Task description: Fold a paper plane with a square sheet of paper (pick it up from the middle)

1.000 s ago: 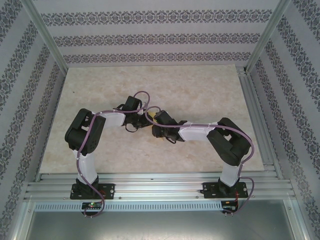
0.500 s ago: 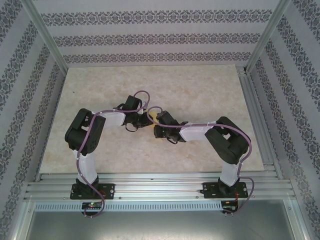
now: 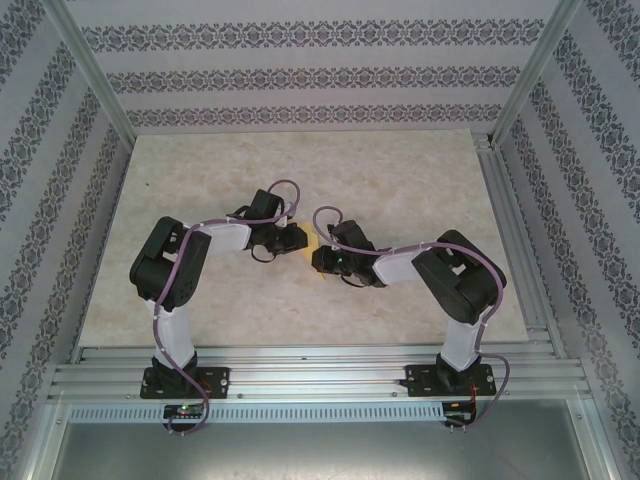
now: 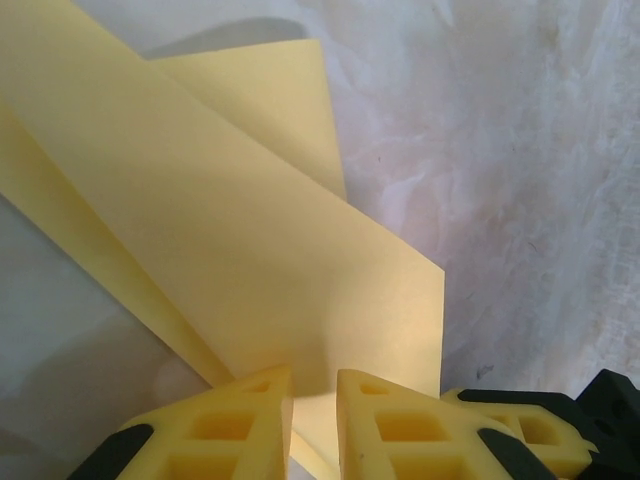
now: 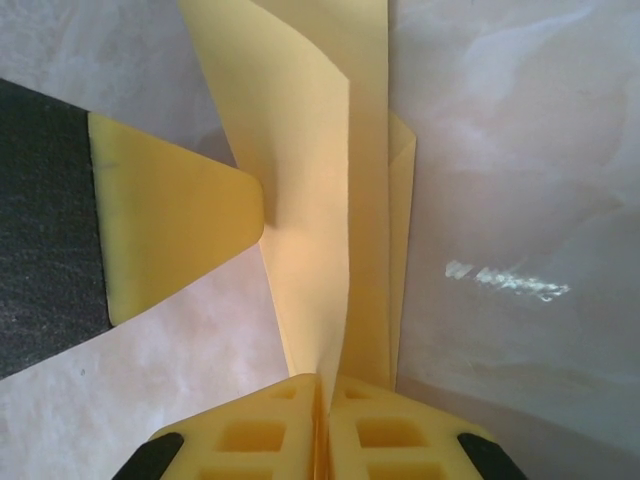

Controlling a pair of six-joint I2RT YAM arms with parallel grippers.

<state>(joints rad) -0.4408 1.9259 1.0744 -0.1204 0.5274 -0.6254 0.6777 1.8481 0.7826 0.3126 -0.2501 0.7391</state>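
Observation:
The square sheet of paper (image 3: 314, 244) is folded into a long, layered yellow strip (image 5: 310, 150) at the table's middle, between the two grippers. My right gripper (image 5: 322, 385) is shut on its near end, the layers pinched between the pads, and the strip rises away from the jaws. My left gripper (image 4: 313, 385) stands with a narrow gap between its yellow fingers, tips against a broad flap of the paper (image 4: 250, 250). In the right wrist view one left finger (image 5: 180, 230) touches the strip's left side. From above, both grippers (image 3: 298, 240) (image 3: 322, 258) hide most of the paper.
The beige marbled table (image 3: 400, 180) has free room around the arms. Aluminium rails (image 3: 310, 375) run along the near edge and a rail (image 3: 510, 230) lines the right side. Patterned walls close in the back and sides.
My right gripper has closed on the paper and drawn back slightly to the right and nearer. The left arm has hardly moved.

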